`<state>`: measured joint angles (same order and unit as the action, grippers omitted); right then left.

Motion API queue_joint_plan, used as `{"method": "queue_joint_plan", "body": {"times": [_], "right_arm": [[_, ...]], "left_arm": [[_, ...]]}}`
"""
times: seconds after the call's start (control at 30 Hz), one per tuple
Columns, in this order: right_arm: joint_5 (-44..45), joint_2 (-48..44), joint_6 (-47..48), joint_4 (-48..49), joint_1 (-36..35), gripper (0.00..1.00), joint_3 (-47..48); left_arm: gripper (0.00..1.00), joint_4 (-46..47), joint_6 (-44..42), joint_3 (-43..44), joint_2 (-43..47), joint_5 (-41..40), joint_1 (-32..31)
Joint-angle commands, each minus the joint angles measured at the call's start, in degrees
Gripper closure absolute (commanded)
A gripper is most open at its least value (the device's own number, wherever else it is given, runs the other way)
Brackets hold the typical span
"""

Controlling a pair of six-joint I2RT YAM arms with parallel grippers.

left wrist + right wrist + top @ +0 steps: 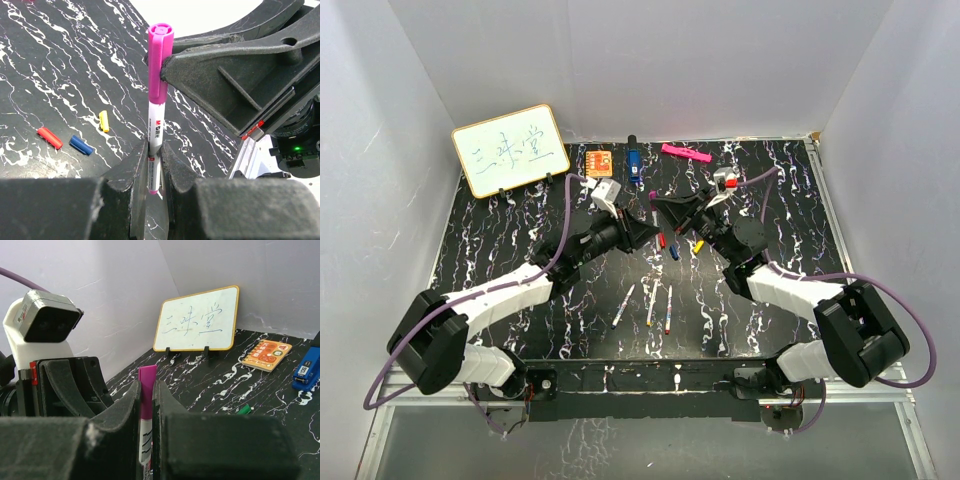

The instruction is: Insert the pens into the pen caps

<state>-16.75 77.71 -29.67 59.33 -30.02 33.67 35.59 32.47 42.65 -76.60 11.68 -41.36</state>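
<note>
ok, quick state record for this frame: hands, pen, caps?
left hand: shut on pen, at the white barrel
right hand: shut on purple cap
purple cap: on the pen's end
loose caps: red cap, blue cap, yellow cap
uncapped: three pens, lying loose

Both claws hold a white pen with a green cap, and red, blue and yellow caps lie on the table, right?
The plastic cap on the thin white-barrelled pen is magenta, not green; the left wrist view shows it. Left claw and right claw hold it, with a stubby red cap, blue cap and yellow cap on the table.
</note>
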Motion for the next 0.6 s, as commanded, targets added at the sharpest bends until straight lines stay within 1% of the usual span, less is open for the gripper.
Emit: {"method": "queue_joint_plan", "body": {"times": [0.0,0.27,0.57], "right_arm": [[-3.61,0.42,3.16,-7.46,-0.54,1.0,0.47],[-4.74,0.89,7.17,-12.39,-1.97,1.0,1.46],[-3.63,2.06,9.39,-16.56,-3.91,1.0,1.4]], "left_arm": [[1.0,12.08,2.99,4.63,3.02,-0.26,2.99],[1.0,16.92,7.13,5.14,2.02,2.54,6.75],[1.0,17.39,6.63,6.52,2.44,3.13,7.63]]}}
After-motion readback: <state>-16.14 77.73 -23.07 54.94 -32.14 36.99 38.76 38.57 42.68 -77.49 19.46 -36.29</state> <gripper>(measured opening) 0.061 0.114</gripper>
